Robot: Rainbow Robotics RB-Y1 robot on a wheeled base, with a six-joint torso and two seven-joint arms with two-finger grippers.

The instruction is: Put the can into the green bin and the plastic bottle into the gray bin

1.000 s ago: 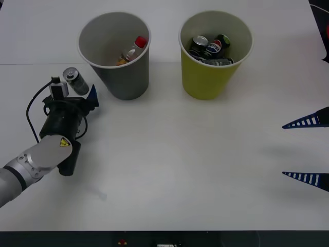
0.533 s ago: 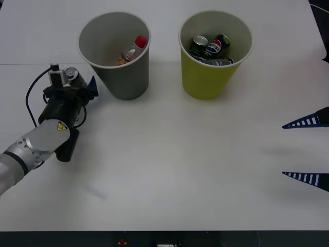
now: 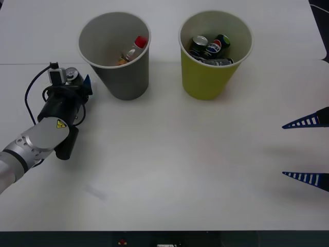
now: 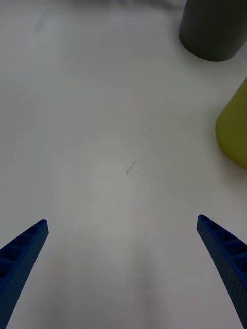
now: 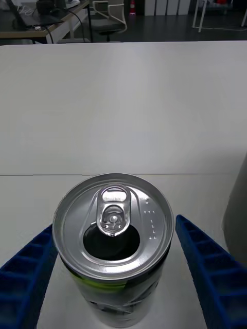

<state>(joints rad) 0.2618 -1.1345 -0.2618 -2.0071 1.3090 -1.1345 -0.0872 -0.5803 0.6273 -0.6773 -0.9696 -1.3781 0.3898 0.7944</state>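
Note:
The can (image 3: 72, 75), dark with a silver top and an open tab hole, stands upright left of the gray bin (image 3: 126, 82). My left gripper (image 3: 78, 80) reaches around it. In the left wrist view the can (image 5: 113, 257) sits between the blue fingers (image 5: 206, 267), with a thin gap on one side, so the gripper is open. The plastic bottle (image 3: 132, 49), red-capped, lies inside the gray bin. The green bin (image 3: 205, 80) stands to the right of the gray one. My right gripper (image 3: 308, 149) hangs open at the table's right edge.
Several other cans (image 3: 211, 49) lie in the green bin, one with a round Pepsi logo. The right wrist view shows bare white table, the gray bin (image 4: 213, 31) and the green bin (image 4: 234, 128). A black cable (image 3: 31, 100) loops over the left wrist.
My left gripper has slid forward toward the can, and its fingers now straddle it. The right arm has not moved.

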